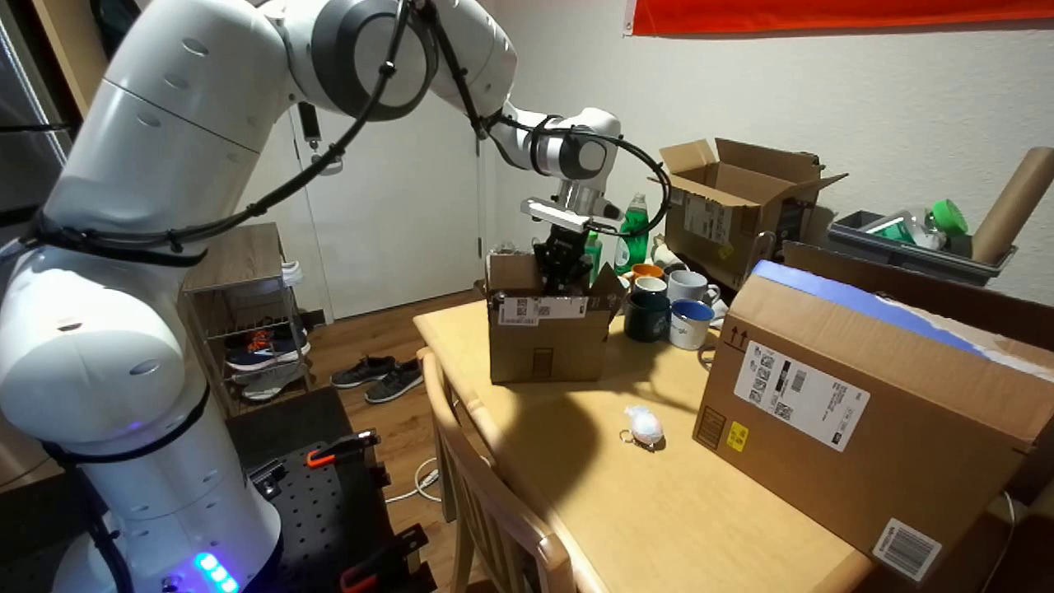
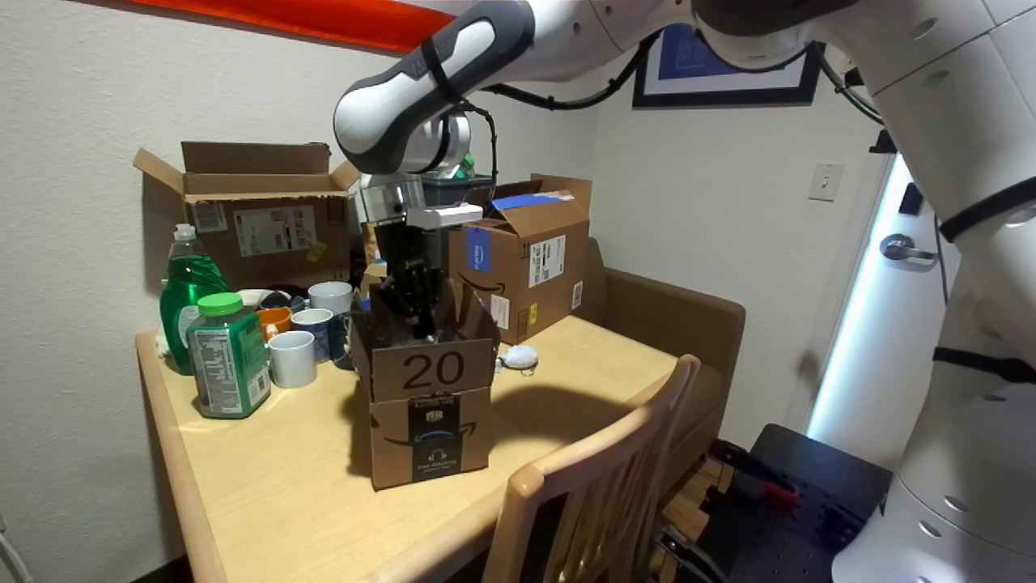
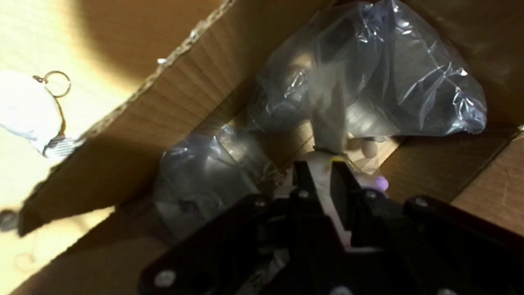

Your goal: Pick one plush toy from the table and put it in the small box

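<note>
In an exterior view I had the table (image 1: 659,519) at lower centre, pale wall (image 1: 782,91) upper right. Only the wrist view showed inside the small box (image 1: 545,346): plush toy (image 3: 318,158) right of centre at the gripper (image 3: 320,169), jaws narrowly parted; whether gripped, I couldn't tell.

My arm (image 1: 152,123): glossy white, rounded, dotted with shallow oval dimples (image 1: 195,47). Upon it, a dark grey ring (image 1: 329,58) surrounds a paler disc (image 1: 370,62). Black cable (image 1: 305,176) runs along the outside, bound by black straps (image 2: 989,208). My base (image 1: 169,539), also white, bears a short row of bright blue lights (image 1: 216,571). Farther out: silver collar (image 1: 578,197), slim white bar (image 2: 443,215). My fingers (image 3: 302,175): black, narrow, blunt-tipped; pale round screws (image 3: 165,278) stud the black linkage (image 3: 221,246).
</note>
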